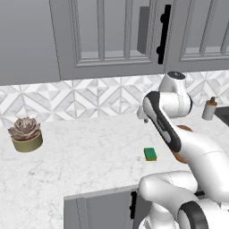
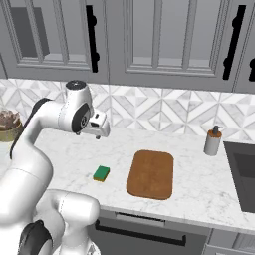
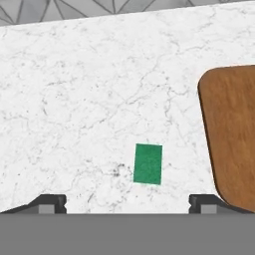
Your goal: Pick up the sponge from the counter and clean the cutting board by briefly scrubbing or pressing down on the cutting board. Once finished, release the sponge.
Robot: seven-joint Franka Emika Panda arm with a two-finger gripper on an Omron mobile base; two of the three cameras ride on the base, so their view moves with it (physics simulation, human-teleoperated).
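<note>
White marble desk (image 2: 199,191) is spreading broadly over grey cabinet fronts, with a patterned tile backsplash and grey wall cabinets closing the scene at the far side. Nearest the front edge, the sponge (image 2: 101,173) is lying flat on the desk, green face up with a thin yellow layer showing at its side. Just to its right, apart from it, the cutting board (image 2: 151,174) is lying flat, bare, its long side running near to far.

The sponge is looking small and light, and I am judging it soft and compressible, so it should give under a squeeze rather than slip; taking it across its short width, with the fingers closing on the two long sides, seems the surest hold.

Farther back and above the desk, the gripper (image 2: 98,134) is hanging over the marble, behind the sponge. In the hand view its two fingers (image 3: 49,204) are standing wide apart at the lower corners, holding nothing, and the sponge is sitting between them, a little ahead.

Nothing is lying between the gripper and the sponge. At the far left a succulent in a pot (image 1: 27,133) is sitting well apart, and at the far right a soap dispenser (image 2: 213,141) is standing beside the sink (image 2: 243,174), both clear of the working path.
</note>
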